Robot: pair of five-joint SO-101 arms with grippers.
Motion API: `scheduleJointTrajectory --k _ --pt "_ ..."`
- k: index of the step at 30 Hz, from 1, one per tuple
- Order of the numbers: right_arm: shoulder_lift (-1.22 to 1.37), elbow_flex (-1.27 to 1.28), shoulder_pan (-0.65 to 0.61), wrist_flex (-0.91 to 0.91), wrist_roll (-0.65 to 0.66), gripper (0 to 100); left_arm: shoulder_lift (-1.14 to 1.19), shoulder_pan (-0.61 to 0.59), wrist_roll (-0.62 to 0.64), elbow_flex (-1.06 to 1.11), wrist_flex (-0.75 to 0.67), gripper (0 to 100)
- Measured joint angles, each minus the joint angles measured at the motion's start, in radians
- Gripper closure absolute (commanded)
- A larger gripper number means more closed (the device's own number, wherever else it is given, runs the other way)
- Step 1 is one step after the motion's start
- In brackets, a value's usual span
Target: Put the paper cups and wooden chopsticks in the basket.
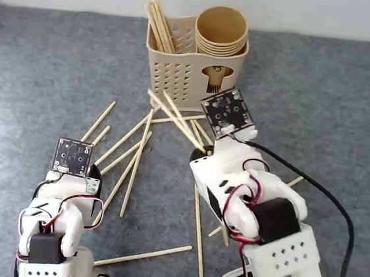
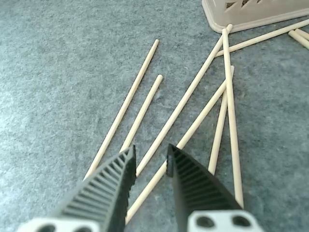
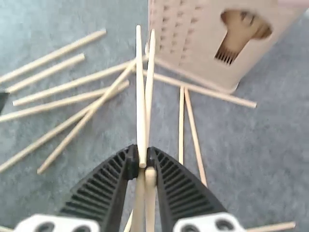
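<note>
Down at the front edge, the two arms sit side by side on the grey bench (image 1: pixel 34 63), and the left claw (image 2: pixel 150 154) hangs low over the scattered sticks with its jaws a little apart and nothing gripped between them. One of the loose chopsticks (image 1: pixel 136 166) runs along the bench right under that gap, and several more fan out beyond it, slanting up toward the basket (image 1: pixel 178 78). The right claw (image 3: pixel 140 153) is clamped tight on a pair of chopsticks (image 3: pixel 141 96), held side by side near one end. The pair sticks out ahead of the claw, lifted above the sticks lying below, with its far ends close to the basket's lower front corner. The basket stands upright at the far side of the bench, well beyond the left arm. A stack of paper cups (image 1: pixel 222 26) is nested in its right compartment, and a bundle of chopsticks (image 1: pixel 160 23) leans in its left one, tops poking over the rim. More loose sticks lie around the right arm's base, one near the front between the two arms. A black cable (image 1: pixel 325 193) trails from the right arm across the bench.
</note>
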Motion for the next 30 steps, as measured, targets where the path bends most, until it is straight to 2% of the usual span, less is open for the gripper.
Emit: scheduleJointTrajectory --k 15,24,30 --pt "-0.018 -0.157 0.000 -0.110 0.002 99.1 0.000 0.000 -0.023 0.000 0.000 90" --pt "-0.018 -0.158 0.144 -0.132 0.012 99.1 0.000 0.000 -0.028 0.000 0.000 90" --pt "-0.018 -0.158 0.152 -0.176 0.097 99.1 0.000 0.000 -0.028 0.000 0.000 90"
